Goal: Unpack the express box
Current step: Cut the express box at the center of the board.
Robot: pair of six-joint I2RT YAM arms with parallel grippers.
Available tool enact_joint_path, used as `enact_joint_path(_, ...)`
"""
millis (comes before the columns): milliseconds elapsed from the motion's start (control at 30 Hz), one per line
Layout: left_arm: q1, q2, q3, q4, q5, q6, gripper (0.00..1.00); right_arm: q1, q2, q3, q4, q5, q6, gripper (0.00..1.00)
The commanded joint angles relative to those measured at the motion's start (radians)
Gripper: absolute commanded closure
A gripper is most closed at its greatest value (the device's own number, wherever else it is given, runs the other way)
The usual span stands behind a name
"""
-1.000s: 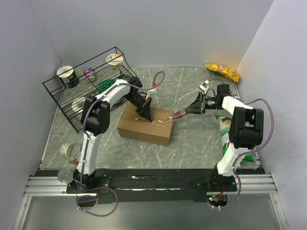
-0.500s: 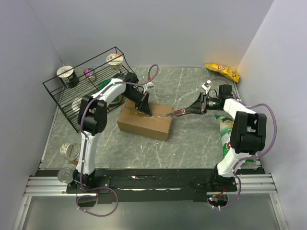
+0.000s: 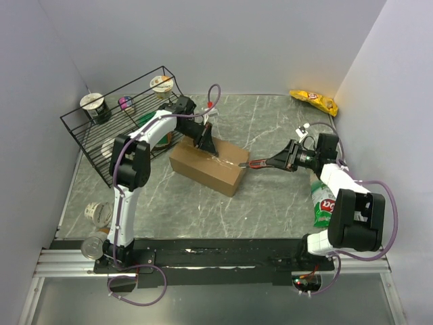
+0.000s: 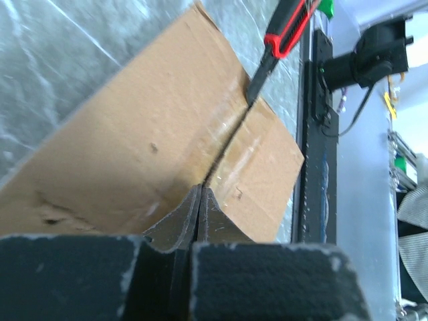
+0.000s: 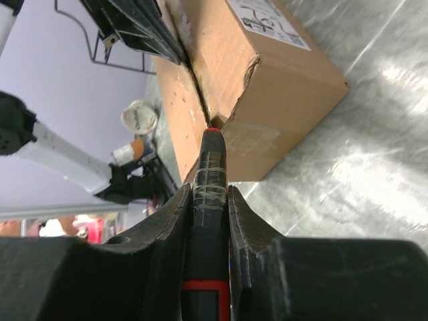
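The express box (image 3: 203, 170) is a brown carton lying askew at mid-table, its top seam (image 4: 224, 144) partly split. My left gripper (image 3: 208, 147) is shut with nothing in it, its tips (image 4: 200, 192) resting on the seam near the middle of the box's top. My right gripper (image 3: 276, 162) is shut on a red and black utility knife (image 3: 254, 163). The knife's tip (image 5: 211, 134) meets the seam at the box's right end (image 5: 267, 73). In the left wrist view the knife (image 4: 284, 33) comes in from the top.
A black wire rack (image 3: 115, 128) holding cups stands at the back left. A yellow snack bag (image 3: 313, 101) lies at the back right. A green packet (image 3: 323, 203) lies by the right arm. Cups (image 3: 99, 213) and a can (image 3: 91, 247) sit near the left front.
The box has slid toward the back and turned clockwise under the left gripper. The right arm has drawn back to the right, with the knife tip still at the box's end.
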Motion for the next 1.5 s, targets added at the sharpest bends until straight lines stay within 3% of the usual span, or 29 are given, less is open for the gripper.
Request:
enact_joint_path(0,0.023,-0.009,0.050,0.135,0.020,-0.093,0.99,0.006,0.012,0.004,0.059,0.100,0.058,1.00)
enact_joint_path(100,0.025,-0.013,0.041,0.195,0.022,-0.154,0.99,0.006,0.003,0.023,0.002,0.146,0.041,1.00)
enact_joint_path(233,0.026,-0.002,0.048,0.177,0.063,-0.130,0.99,0.008,-0.019,0.032,-0.045,0.166,0.007,1.00)
enact_joint_path(267,0.026,0.001,0.058,0.148,0.082,-0.092,0.91,0.009,-0.017,0.036,-0.051,0.166,-0.003,1.00)
enact_joint_path(367,0.019,0.002,0.097,-0.001,0.059,0.110,0.52,0.009,0.010,0.053,-0.045,0.160,-0.031,1.00)
enact_joint_path(467,-0.003,-0.012,0.116,-0.107,-0.040,0.320,0.36,0.009,0.067,0.102,-0.050,0.142,-0.071,1.00)
enact_joint_path(567,-0.018,0.036,0.192,-0.302,-0.134,0.513,0.32,0.009,0.131,0.180,-0.064,0.117,-0.108,1.00)
enact_joint_path(667,-0.034,0.102,0.249,-0.429,-0.208,0.629,0.30,0.009,0.190,0.266,-0.088,0.097,-0.141,1.00)
enact_joint_path(800,-0.058,0.061,0.129,-0.363,-0.277,0.674,0.28,0.015,0.227,0.329,-0.117,0.085,-0.166,1.00)
enact_joint_path(900,-0.096,0.080,0.145,-0.438,-0.329,0.737,0.31,0.023,0.228,0.329,-0.120,0.083,-0.171,1.00)
enact_joint_path(1133,-0.141,0.033,0.049,-0.442,-0.241,0.703,0.58,0.034,0.236,0.303,-0.104,0.082,-0.167,1.00)
enact_joint_path(1233,-0.159,0.034,0.026,-0.443,-0.217,0.657,0.63,0.035,0.250,0.311,-0.111,0.079,-0.181,1.00)
enact_joint_path(1400,-0.164,0.039,0.010,-0.442,-0.173,0.574,0.57,0.035,0.273,0.326,-0.107,0.077,-0.184,1.00)
enact_joint_path(1467,-0.166,0.056,0.007,-0.442,-0.148,0.519,0.40,0.035,0.274,0.331,-0.105,0.074,-0.183,1.00)
